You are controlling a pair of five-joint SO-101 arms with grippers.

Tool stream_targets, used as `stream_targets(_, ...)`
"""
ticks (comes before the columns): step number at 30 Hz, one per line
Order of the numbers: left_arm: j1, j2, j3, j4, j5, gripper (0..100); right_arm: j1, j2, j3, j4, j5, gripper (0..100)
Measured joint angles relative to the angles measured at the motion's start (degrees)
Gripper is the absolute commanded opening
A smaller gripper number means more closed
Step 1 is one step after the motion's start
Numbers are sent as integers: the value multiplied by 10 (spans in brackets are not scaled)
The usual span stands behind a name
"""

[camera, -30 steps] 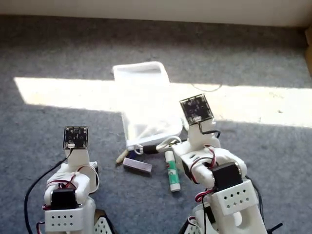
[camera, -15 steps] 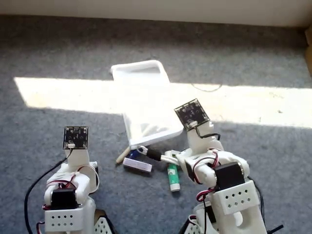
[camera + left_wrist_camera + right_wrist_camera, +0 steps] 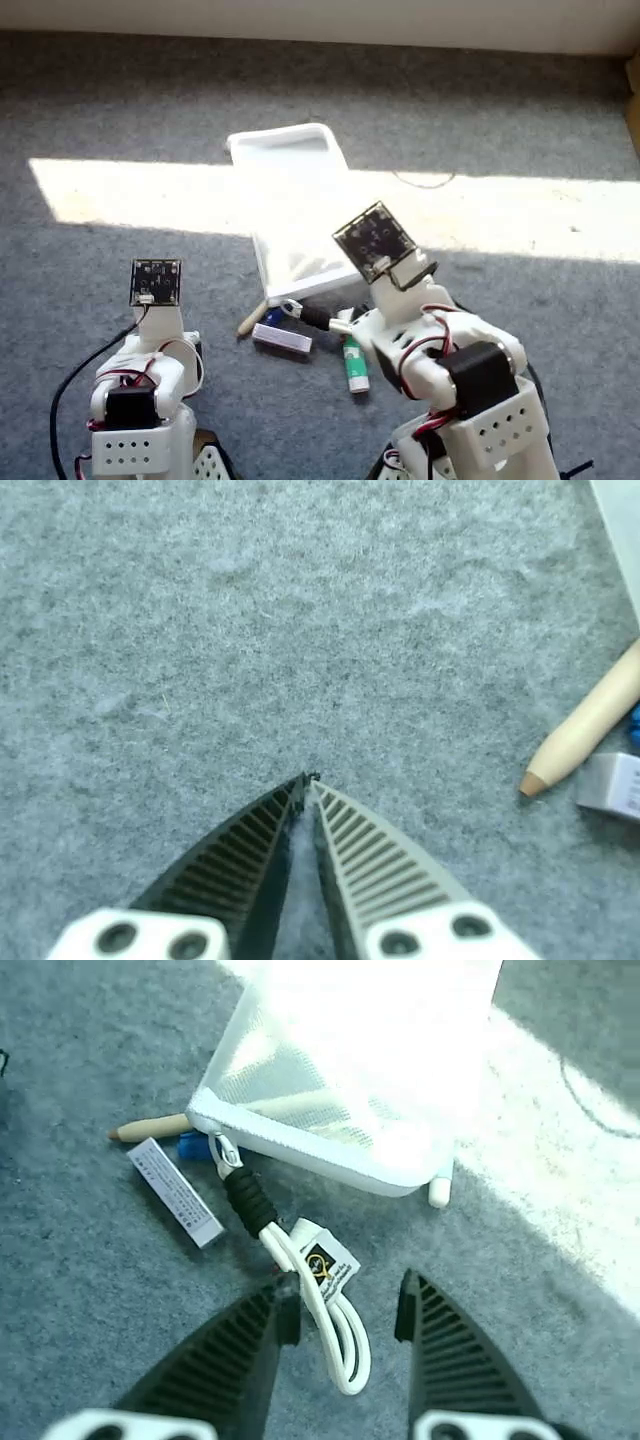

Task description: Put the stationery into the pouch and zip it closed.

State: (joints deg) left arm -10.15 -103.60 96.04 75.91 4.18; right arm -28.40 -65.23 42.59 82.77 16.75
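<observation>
Honestly, very little of this job looks done. The white mesh pouch (image 3: 295, 205) lies flat on the grey surface (image 3: 110, 110) between my 2 arms and a little beyond them, and the stationery sits outside it along its near edge: a wooden pencil (image 3: 250, 320) with its far end running under or into the pouch's corner, a small blue piece (image 3: 193, 1146) touching that corner, a grey eraser (image 3: 281, 339) just beside them, and a green-and-white stick (image 3: 354, 362) a little apart. My right hand (image 3: 348, 1295) hangs released, jaws apart, directly over the looped white cord (image 3: 325, 1290) that trails from the pouch's zip pull, touching nothing. My left hand (image 3: 308, 778) is clenched on nothing, low over bare surface, with the pencil's tip near it. I cannot tell whether the zip is open. By my reckoning all 4 pieces are yet to go in, and the zipping comes after that.
</observation>
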Motion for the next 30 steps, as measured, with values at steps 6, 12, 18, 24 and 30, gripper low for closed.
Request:
stream_targets(6,0,0,0,0,0,7,-61,12,-1,0,0,159)
stream_targets(12,0,0,0,0,0,7,-96,169,-77,0,0,157)
stream_targets(18,0,0,0,0,0,7,-141,309,-135,0,0,156)
stream_targets(24,0,0,0,0,0,7,-155,377,-141,-48,0,156)
stream_targets(30,0,0,0,0,0,7,-155,429,-142,-85,0,156)
